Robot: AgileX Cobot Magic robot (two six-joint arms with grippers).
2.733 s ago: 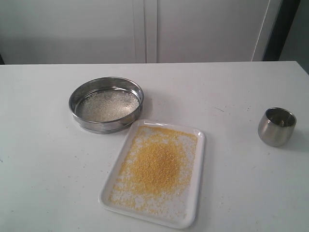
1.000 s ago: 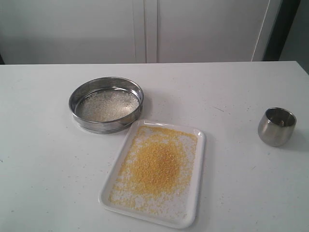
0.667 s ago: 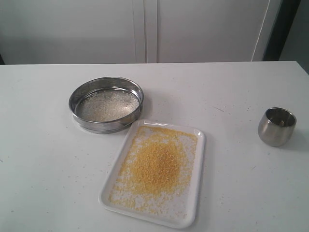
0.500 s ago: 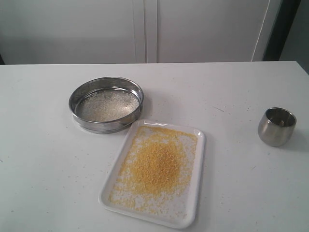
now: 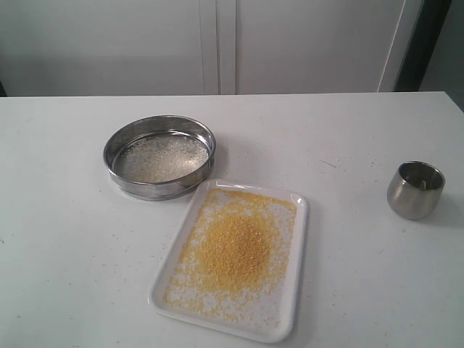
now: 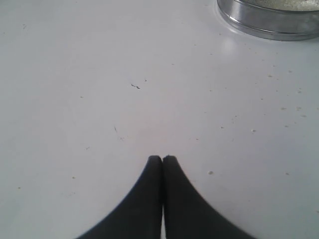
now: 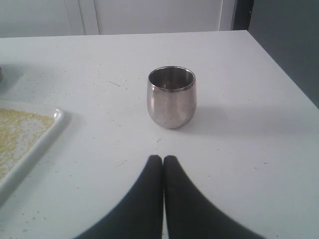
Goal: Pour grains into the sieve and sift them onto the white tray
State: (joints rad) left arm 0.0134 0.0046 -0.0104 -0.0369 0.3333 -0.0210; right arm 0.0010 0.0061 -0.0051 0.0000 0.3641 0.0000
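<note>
Exterior high, overlooks table (image 5: 72,275); left wrist shares sieve (image 5: 156,190); right, cup (image 5: 415,192).

Two pairs of smooth, curved, tapering black jaws

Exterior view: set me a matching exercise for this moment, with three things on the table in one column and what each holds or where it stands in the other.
Things:
1. sieve
2. white tray
3. steel cup

States:
A. heaped with golden-yellow granules
B. stands alone on the view's right, apart from the other two
C. holds pale whitish grains on its mesh

Pairs: 1-C; 2-A; 3-B
</note>
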